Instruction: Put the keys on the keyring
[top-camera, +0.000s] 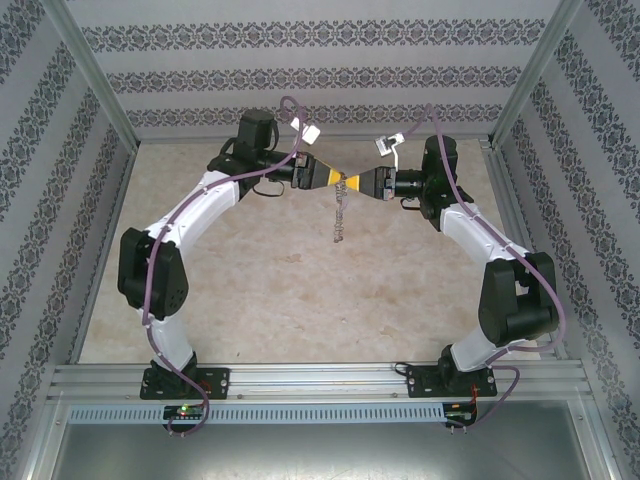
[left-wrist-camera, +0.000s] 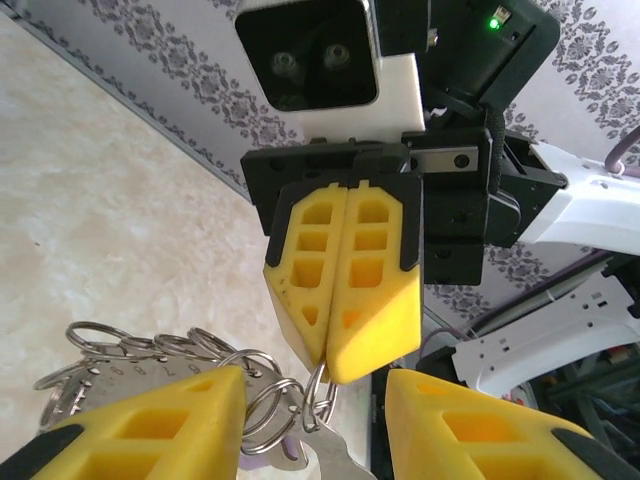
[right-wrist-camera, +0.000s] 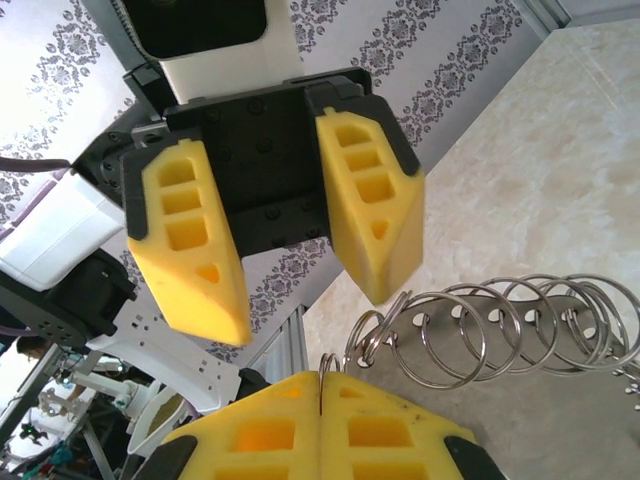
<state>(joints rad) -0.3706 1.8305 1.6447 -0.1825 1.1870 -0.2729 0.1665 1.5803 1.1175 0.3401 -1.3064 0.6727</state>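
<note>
My right tool (left-wrist-camera: 330, 362) is clenched on one wire loop of the keyring (top-camera: 338, 215). My left tool (right-wrist-camera: 305, 305) faces it in released state, fingers apart, close to the loops. The keyring is thin grey metal with many round loops overlapping like a coil, and it hangs in the air above the surface (top-camera: 300, 300). Both tools are near the far wall (top-camera: 320, 110). Bare surface spreads toward the near, left and right sides.
</note>
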